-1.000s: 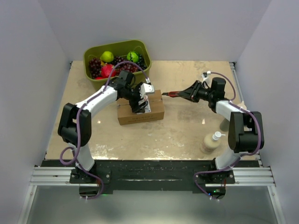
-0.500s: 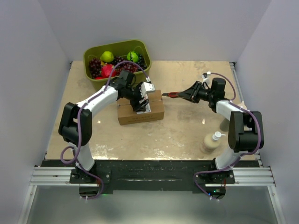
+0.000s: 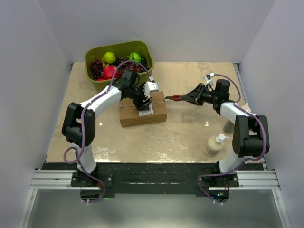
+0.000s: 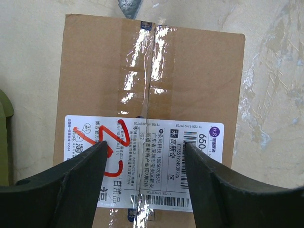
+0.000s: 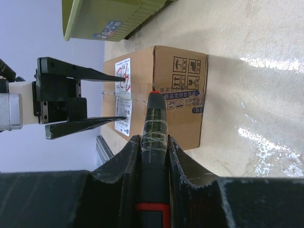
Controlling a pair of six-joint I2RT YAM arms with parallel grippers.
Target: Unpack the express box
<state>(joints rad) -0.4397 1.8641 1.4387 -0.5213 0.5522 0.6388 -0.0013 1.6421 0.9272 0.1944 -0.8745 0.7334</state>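
Left wrist view: left hand [image 4: 145, 144] spread above brown taped cardboard express box [image 4: 95, 61]
Right hand [image 5: 153, 142]: pinching black red-tipped tool [image 5: 155, 114] — tip near box end

The table [image 3: 190, 128] is a beige, mottled stone-look slab. Sitting flat on it right under the left gripper [image 4: 145, 146] is the express box [image 3: 135, 118], a brown corrugated cardboard carton with a white printed label, red scribbles and clear tape along the seam. Just past that gripper on the far side there's an olive-green plastic bin [image 3: 118, 46], and a cream plastic bottle [image 3: 214, 145] with a white cap stands well back from the right gripper [image 3: 192, 95], down by that arm's base.
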